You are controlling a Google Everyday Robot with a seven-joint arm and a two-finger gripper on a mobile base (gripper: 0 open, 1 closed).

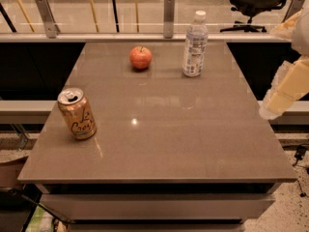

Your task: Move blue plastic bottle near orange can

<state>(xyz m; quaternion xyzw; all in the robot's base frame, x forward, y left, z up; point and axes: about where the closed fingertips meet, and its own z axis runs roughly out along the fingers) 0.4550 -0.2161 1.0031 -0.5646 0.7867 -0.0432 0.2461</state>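
Bottle (195, 45) stands upright at the far side of the table (183, 139), right of centre, white cap on, label facing the camera. Can (77, 114) stands at the near-left, close to the left edge, opened top showing, upright. The two are well apart, roughly on a diagonal across the tabletop. Apple (140, 57) sits at the far side, left of the bottle, near it but not touching. Gripper (280, 95) is off the table's right edge, a pale blurred shape hanging beside the table about halfway along its depth, holding nothing that I can see and well clear of the bottle; cannot tell whether it is open or closed. Behind the table, a glass railing (168, 13) with metal posts, and an office chair (253, 1) at the far right.
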